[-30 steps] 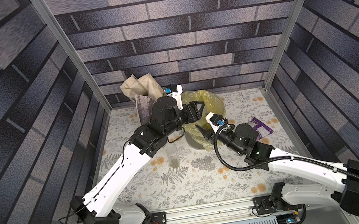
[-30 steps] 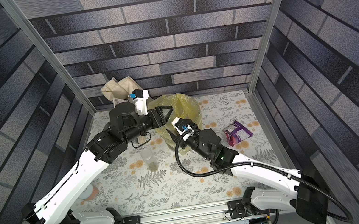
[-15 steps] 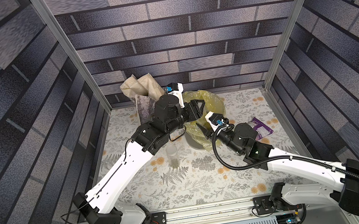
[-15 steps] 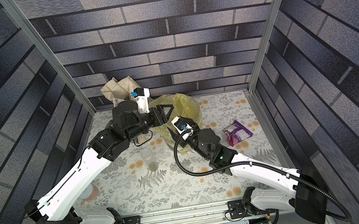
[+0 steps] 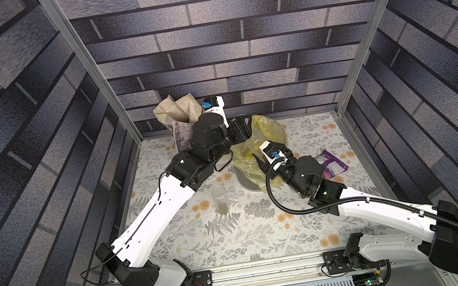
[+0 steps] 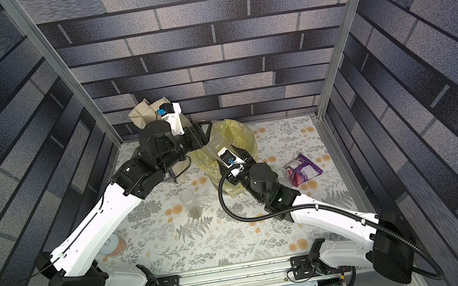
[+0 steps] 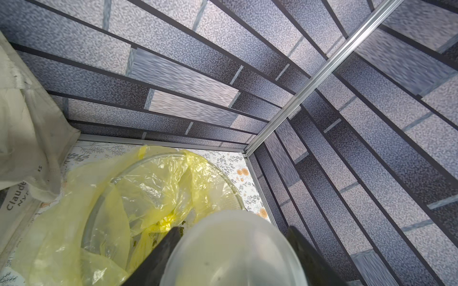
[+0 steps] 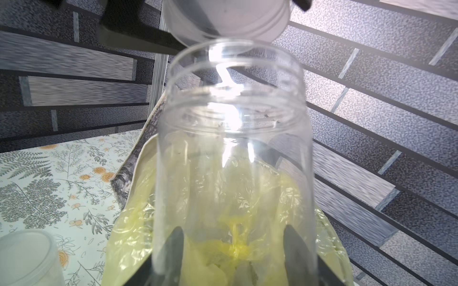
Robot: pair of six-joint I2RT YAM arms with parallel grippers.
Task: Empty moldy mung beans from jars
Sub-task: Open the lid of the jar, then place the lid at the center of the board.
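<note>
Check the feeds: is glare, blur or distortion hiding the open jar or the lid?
Right wrist: white glare streaks the open jar at its neck, and the lid by its mouth is soft; left wrist: the lid looms close and blurred, wall lines fan out, but the yellow bag is sharp; both top views: even light, the open jar hard to pick out against the bag.

Floral-print table (image 5: 236,241), upright slim jar (image 5: 219,196) (mung beans (image 5: 222,208) at bottom), lined bucket (image 5: 250,184), cloth tote (image 5: 178,112), purple pouch (image 5: 334,163)
</note>
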